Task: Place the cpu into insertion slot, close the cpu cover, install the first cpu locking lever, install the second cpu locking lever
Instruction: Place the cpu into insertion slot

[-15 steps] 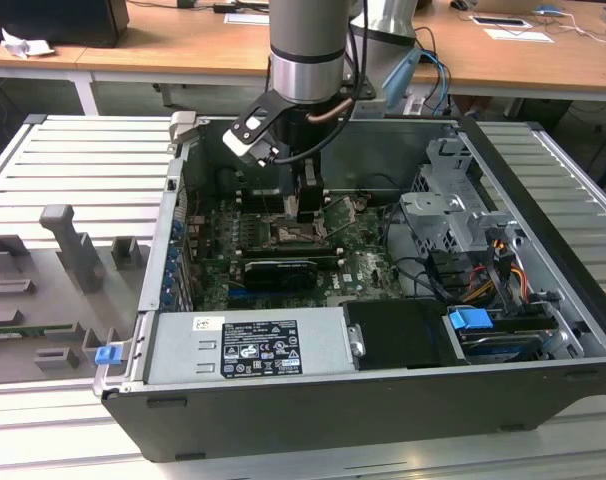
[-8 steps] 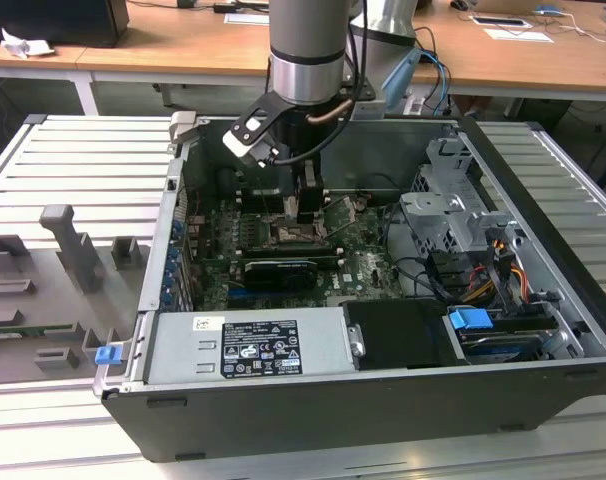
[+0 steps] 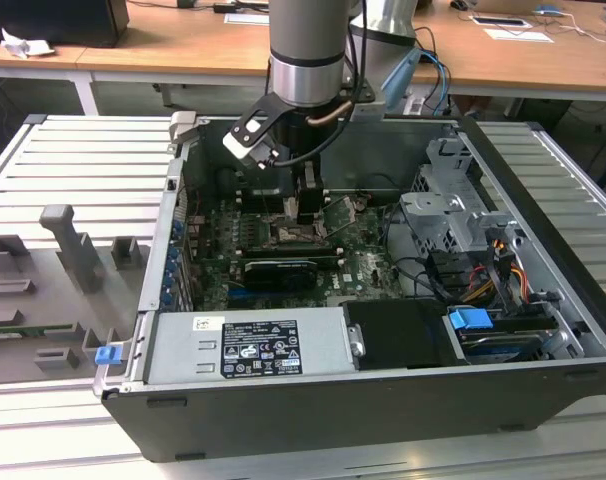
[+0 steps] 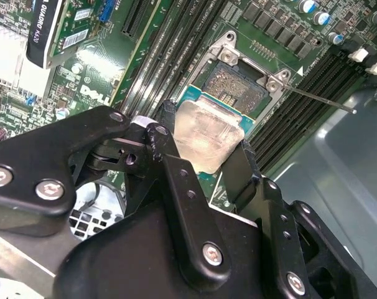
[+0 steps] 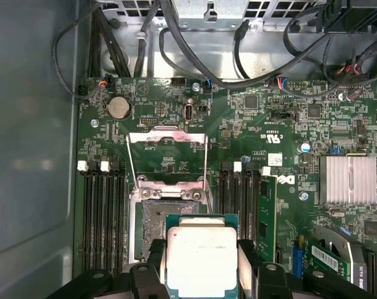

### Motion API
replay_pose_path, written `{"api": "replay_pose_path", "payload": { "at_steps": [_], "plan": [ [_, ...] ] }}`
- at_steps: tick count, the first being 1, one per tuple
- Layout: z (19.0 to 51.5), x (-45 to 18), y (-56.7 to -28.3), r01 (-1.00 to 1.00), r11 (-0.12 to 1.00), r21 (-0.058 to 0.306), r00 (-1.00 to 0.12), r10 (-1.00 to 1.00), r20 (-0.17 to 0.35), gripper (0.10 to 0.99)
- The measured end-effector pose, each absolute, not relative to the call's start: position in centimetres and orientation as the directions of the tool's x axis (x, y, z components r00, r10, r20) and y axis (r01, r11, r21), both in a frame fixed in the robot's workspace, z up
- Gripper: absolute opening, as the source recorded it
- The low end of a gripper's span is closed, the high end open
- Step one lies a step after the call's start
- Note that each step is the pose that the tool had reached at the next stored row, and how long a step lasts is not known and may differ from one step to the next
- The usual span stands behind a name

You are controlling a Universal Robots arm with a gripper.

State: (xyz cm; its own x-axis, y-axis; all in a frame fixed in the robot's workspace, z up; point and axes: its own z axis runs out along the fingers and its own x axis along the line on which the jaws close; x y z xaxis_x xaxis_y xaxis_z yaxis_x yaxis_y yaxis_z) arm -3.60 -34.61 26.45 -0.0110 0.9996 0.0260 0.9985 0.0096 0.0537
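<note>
My gripper [image 5: 202, 265] is shut on the cpu [image 5: 202, 255], a pale silver square chip on a green base, with one black finger on each of two opposite edges. In both wrist views the cpu [image 4: 207, 134] hangs just above the insertion slot [image 5: 157, 224], overlapping one side of its dark pin field [image 4: 238, 81]. The cpu cover [image 5: 167, 134] is swung open and lies back on the board beyond the socket. Two thin locking levers [image 5: 130, 168] stand free beside it. In the exterior view the gripper [image 3: 308, 208] reaches down into the open case over the socket [image 3: 288, 237].
Long black memory slots [image 5: 104, 212] flank the socket on both sides. A black card [image 3: 275, 272] lies on the near side of the socket, with the power supply [image 3: 248, 345] in front. Cables [image 5: 195, 56] and a metal drive cage [image 3: 453, 215] crowd the exterior view's right.
</note>
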Motion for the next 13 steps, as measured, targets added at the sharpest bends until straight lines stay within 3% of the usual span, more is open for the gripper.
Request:
{"api": "replay_pose_path", "payload": {
  "at_steps": [13],
  "plan": [
    [25.72, -3.64, -34.17, 0.999, 0.009, 0.054, -0.011, 1.000, 0.026, 0.541]
  ]
}}
